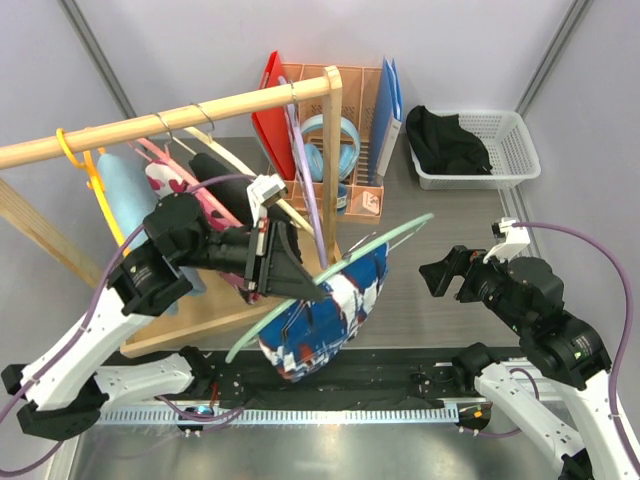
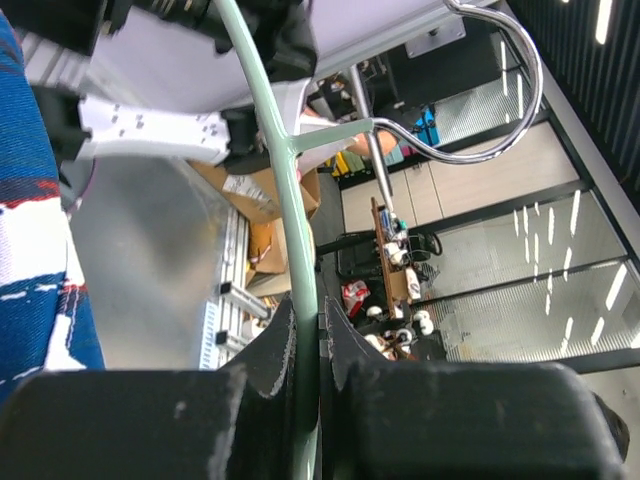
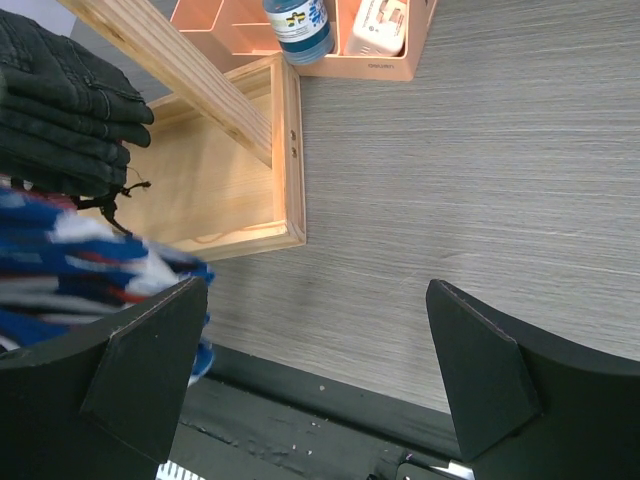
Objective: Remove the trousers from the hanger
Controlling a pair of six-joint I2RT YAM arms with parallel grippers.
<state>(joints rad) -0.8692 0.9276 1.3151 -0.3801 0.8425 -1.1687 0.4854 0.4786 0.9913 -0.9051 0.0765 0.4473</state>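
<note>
Left gripper (image 2: 308, 335) clamped on hanger (image 2: 284, 190), right gripper (image 3: 315, 290) agape; we risk printed trousers (image 1: 340, 310) sliding off tilted hanger uncaught.

The hanger (image 2: 283, 170) is showing as smooth pale-green plastic with a soft sheen, and its hook (image 2: 537, 95) is gleaming as polished bare metal. The printed trousers (image 1: 345, 305) are reading as soft, matt cloth, while the black trousers (image 3: 60, 100) are looking like thicker cloth with a ribbed, slightly rough face. The rack (image 1: 170, 116) is showing pale, unvarnished wood with plain grain. The counter (image 3: 480, 170) is presenting a matt grey wood-grain surface. The basket (image 1: 515, 150) is looking like white perforated plastic. The jaws of the left gripper (image 2: 308, 330) and the right gripper (image 3: 315, 290) are appearing as matt black plastic, faintly grainy.
</note>
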